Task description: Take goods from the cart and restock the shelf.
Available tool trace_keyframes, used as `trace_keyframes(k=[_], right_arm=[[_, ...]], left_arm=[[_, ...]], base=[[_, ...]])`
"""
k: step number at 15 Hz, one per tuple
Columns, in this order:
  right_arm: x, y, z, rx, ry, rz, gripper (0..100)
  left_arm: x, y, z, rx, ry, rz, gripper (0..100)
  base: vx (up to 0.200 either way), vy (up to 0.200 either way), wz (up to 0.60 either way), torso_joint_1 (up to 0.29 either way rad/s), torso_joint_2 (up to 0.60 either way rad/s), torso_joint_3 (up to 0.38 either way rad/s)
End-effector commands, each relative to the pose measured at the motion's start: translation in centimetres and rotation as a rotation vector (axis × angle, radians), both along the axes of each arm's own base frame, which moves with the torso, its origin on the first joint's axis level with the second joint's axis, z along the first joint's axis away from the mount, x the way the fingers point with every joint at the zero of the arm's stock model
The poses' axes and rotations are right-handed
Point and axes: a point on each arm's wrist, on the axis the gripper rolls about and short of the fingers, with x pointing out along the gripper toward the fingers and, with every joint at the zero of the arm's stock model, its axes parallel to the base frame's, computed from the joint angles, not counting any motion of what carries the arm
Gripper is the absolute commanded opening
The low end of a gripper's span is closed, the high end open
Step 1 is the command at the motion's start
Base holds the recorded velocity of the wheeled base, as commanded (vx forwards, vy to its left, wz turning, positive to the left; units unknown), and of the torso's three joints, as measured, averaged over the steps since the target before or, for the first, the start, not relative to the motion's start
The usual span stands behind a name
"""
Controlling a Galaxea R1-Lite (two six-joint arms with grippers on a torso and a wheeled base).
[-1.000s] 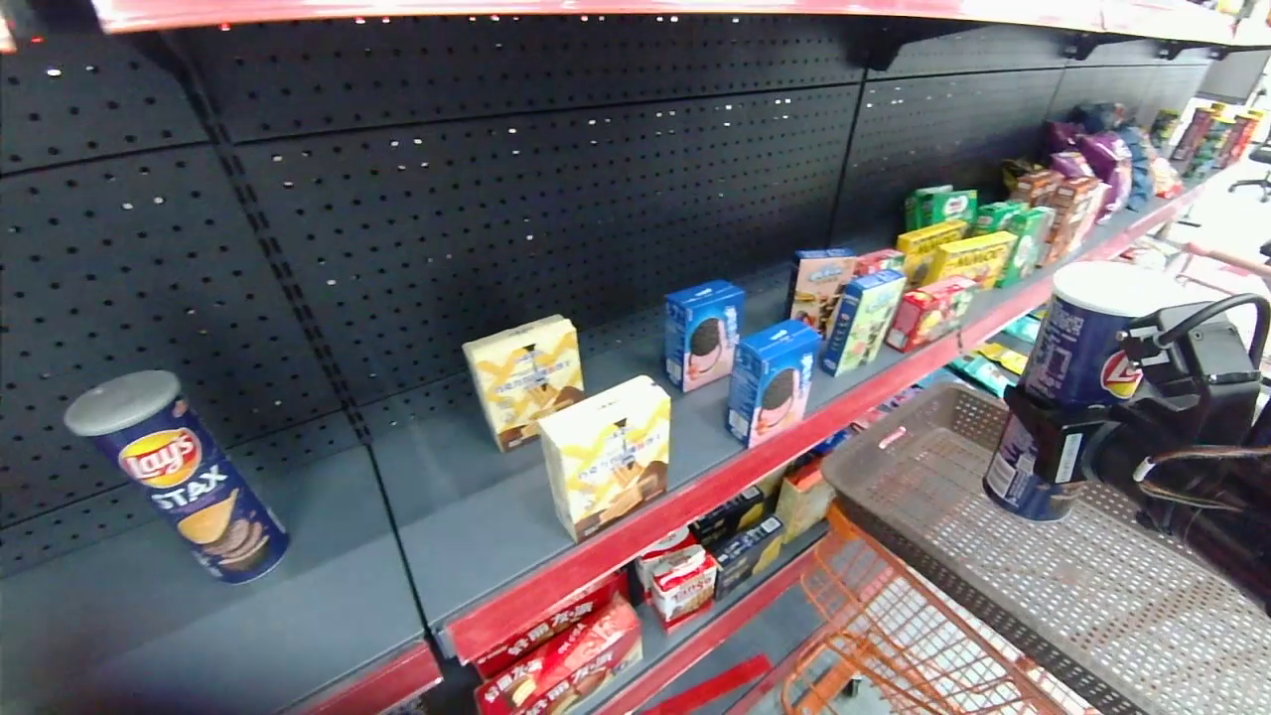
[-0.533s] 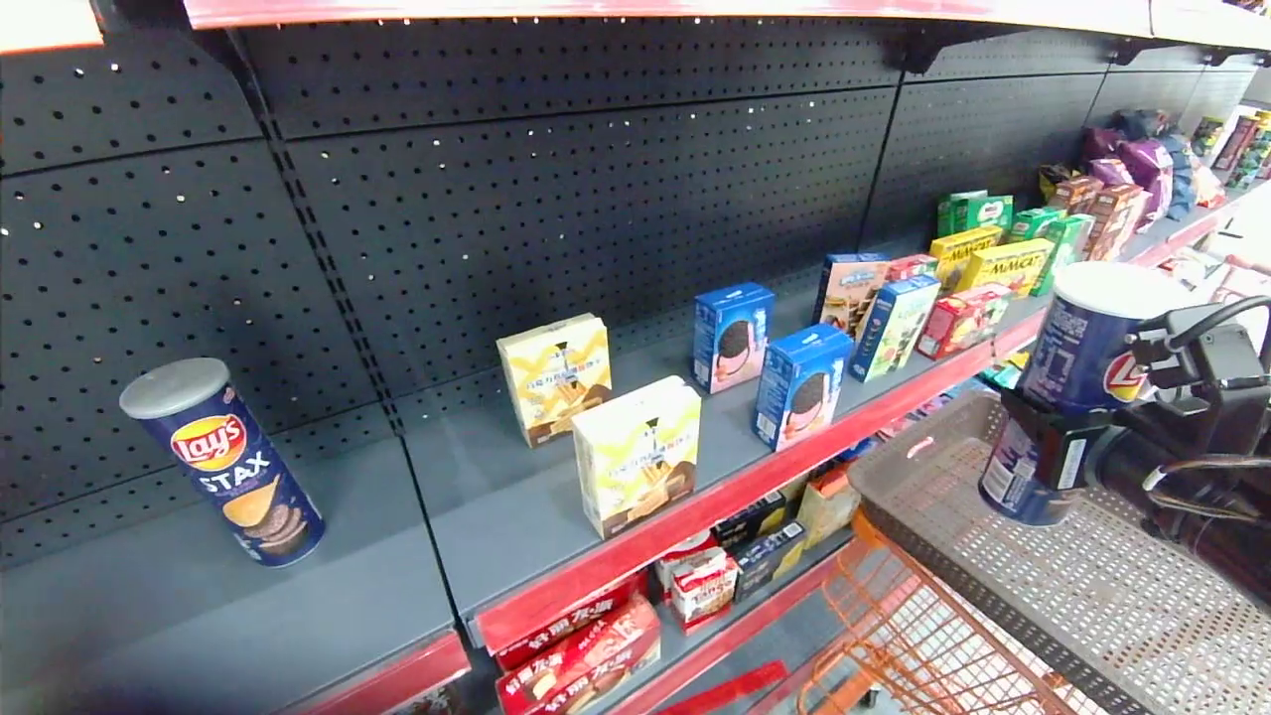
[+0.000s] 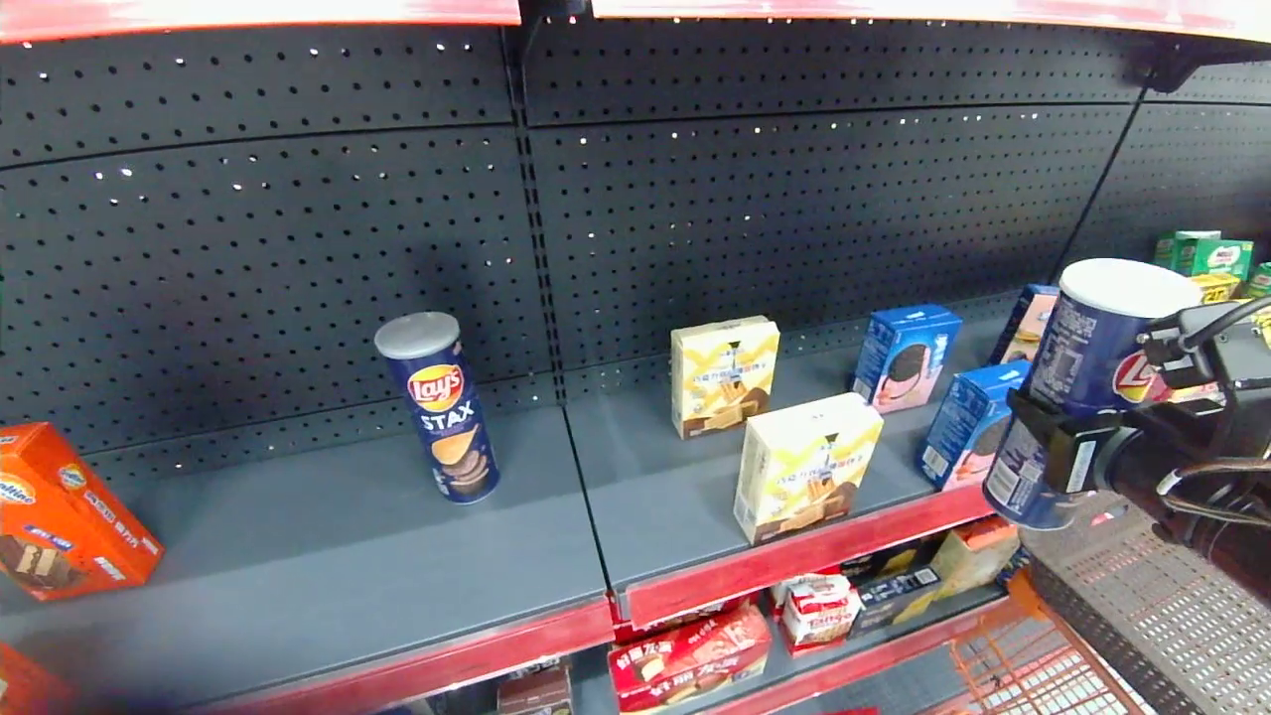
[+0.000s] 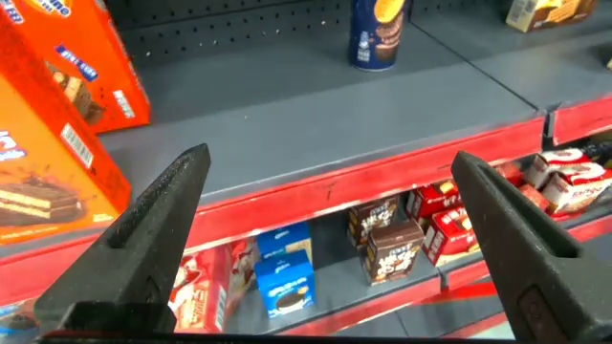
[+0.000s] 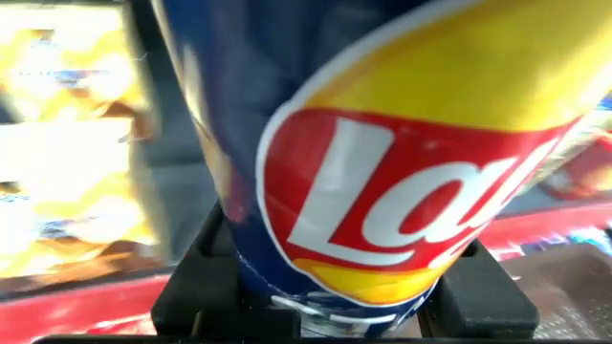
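Dark blue cylindrical chip can with a white lid [image 3: 1087,367] is up in my right gripper [image 3: 1043,442], black jaws pinching it round its lower half. It hangs slightly tilted, out in front of the red lip of the grey metal shelf [image 3: 348,556] and above the grey perforated basket [image 3: 1162,596] on the orange wire cart [image 3: 1033,665]. On the right wrist camera the chip can [image 5: 382,143] turns its round red-and-yellow logo straight at me. Toward the head camera it shows a panel of white print, too small for me to read.

My left gripper [image 4: 330,162] sits low before the shelf's red edge, jaws spread wide with nothing between them.

On the shelf, against the black pegboard back [image 3: 298,248], a matching blue can with a grey lid [image 3: 437,407] stands upright, same logo, white lettering and a chip picture below. Far left lies an orange carton [image 3: 60,516] with a cake picture. To the right stand two cream-and-yellow boxes [image 3: 723,375] [image 3: 804,467], then two blue cookie boxes [image 3: 904,357] [image 3: 968,422]. The held can overlaps the nearer blue one on the head camera. Red packets [image 3: 690,655] line the shelf below.
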Motion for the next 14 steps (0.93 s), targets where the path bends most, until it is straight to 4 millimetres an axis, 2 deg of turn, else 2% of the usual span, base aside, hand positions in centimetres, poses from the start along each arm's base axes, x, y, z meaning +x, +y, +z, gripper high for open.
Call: trace_keyframes(k=[1, 2, 5, 11, 14], right_arm=[[-0.7, -0.4, 1.1, 0.01, -0.037, -0.01, 0], [-2.1, -0.7, 2.9, 0.018, -0.051, 0.003, 0], [-3.3, -0.2, 4.1, 0.053, -0.057, 0.088, 0], [-4.7, 0.5, 4.5, 0.08, -0.022, 0.196, 0], [-5.1, 1.5, 4.3, 0.077, -0.006, 0.265, 0]], left_arm=[[0.0, 0.0, 0.0, 0.0, 0.0, -0.001, 100], [0.0, 0.0, 0.0, 0.0, 0.0, -0.001, 100], [0.0, 0.0, 0.0, 0.0, 0.0, 0.0, 100], [0.0, 0.0, 0.0, 0.0, 0.0, 0.0, 100], [0.0, 0.0, 0.0, 0.0, 0.0, -0.001, 100]], base=[[0.0, 0.0, 0.0, 0.0, 0.0, 0.0], [0.0, 0.0, 0.0, 0.0, 0.0, 0.0], [0.0, 0.0, 0.0, 0.0, 0.0, 0.0], [0.0, 0.0, 0.0, 0.0, 0.0, 0.0], [0.0, 0.0, 0.0, 0.0, 0.0, 0.0]])
